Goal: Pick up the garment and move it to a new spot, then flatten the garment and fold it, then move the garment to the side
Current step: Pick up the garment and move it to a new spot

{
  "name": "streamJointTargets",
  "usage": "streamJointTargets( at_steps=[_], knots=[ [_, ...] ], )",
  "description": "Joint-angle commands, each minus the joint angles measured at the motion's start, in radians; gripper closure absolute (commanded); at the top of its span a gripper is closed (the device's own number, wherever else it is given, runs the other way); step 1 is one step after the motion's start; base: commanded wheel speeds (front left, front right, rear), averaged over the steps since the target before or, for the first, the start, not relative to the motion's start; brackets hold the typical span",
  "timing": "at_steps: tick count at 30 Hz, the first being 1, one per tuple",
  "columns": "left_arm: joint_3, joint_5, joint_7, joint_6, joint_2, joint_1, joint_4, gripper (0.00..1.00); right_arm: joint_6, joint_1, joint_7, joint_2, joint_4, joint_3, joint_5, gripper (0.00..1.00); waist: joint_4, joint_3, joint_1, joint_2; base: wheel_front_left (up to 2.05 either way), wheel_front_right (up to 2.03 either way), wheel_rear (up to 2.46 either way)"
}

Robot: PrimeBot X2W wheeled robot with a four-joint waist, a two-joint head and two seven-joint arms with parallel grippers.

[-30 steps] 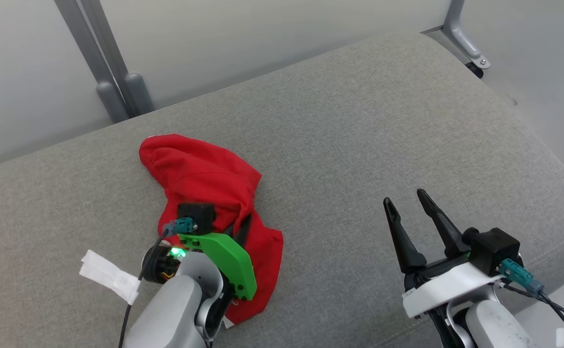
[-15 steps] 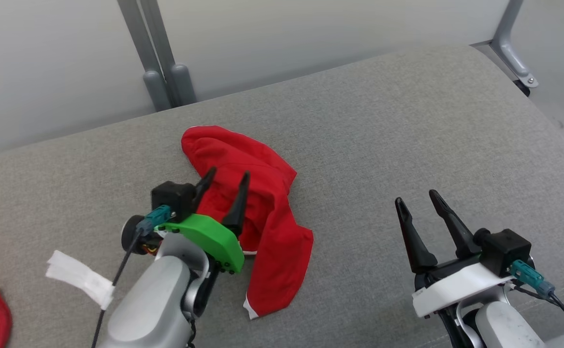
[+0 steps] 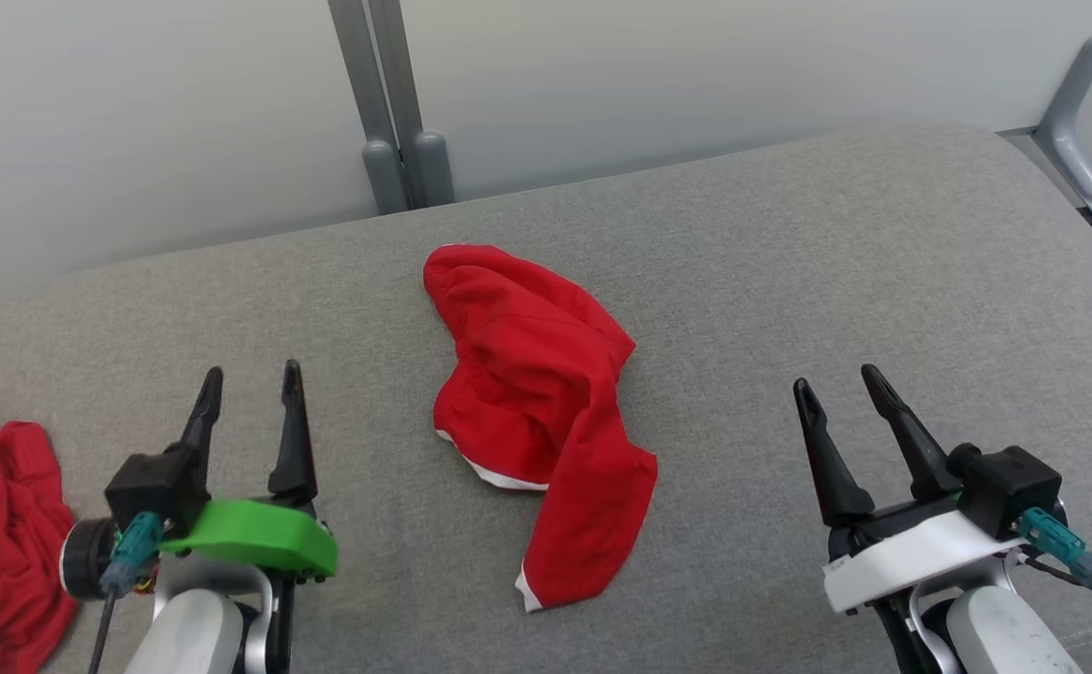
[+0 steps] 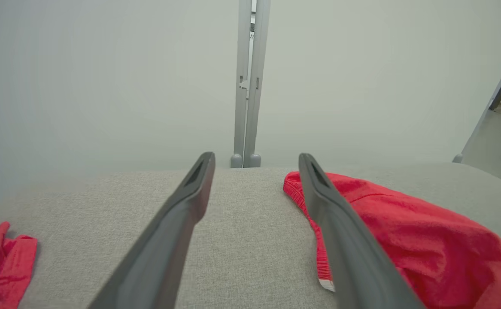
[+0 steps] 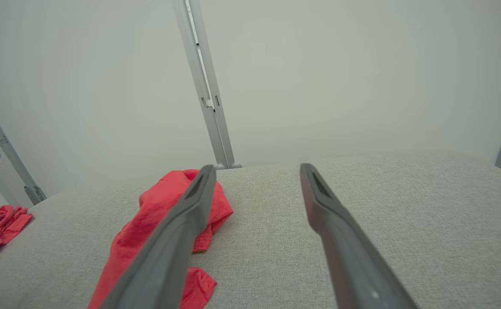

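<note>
A red garment (image 3: pixel 536 402) lies crumpled on the grey cushioned bench (image 3: pixel 789 281), about midway across it and nearer the back edge than the front. It is bunched into a rounded heap at its far end and trails toward the robot in a narrower flap. A thin white trim shows along the hem under the heap and at the near corner of the flap.

The left hand (image 3: pixel 253 371) hovers low over the bench to the garment's left, well apart from it. Its two dark fingers are spread wide and point away from the robot, with bare grey fabric between them. The right hand (image 3: pixel 836 379) sits to the garment's right, also apart from it. Its fingers are parted just as wide and hold nothing. From the left wrist, the garment sits just beyond the right-hand finger and does not touch it.

A second red cloth (image 3: pixel 3 524) lies rumpled at the bench's far left edge, beside the left arm. Behind the bench, a pair of grey posts (image 3: pixel 396 103) rises against the pale wall (image 3: pixel 695 75).
</note>
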Motion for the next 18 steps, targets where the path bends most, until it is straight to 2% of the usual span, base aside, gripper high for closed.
streamJointTargets(
  at_steps=[1,8,18],
  knots=[
    [0.032,0.024,-0.003,0.008,-0.011,0.048,-0.029,0.00,0.000,0.017,-0.003,-0.003,-0.006,-0.008,-0.005,0.00,0.009,-0.001,0.0000,0.0000,0.00,0.00,0.00],
    [0.146,0.097,-0.003,-0.024,-0.065,0.168,-0.103,0.00,0.000,0.045,-0.003,0.004,-0.013,-0.039,-0.011,0.00,0.020,0.001,0.0000,0.0000,0.00,0.00,0.00],
    [0.225,0.168,-0.004,-0.084,-0.128,0.192,-0.099,0.00,0.000,0.045,-0.003,0.007,-0.005,-0.033,-0.003,0.00,0.021,0.003,0.0000,0.0000,0.00,0.00,0.00]
  ],
)
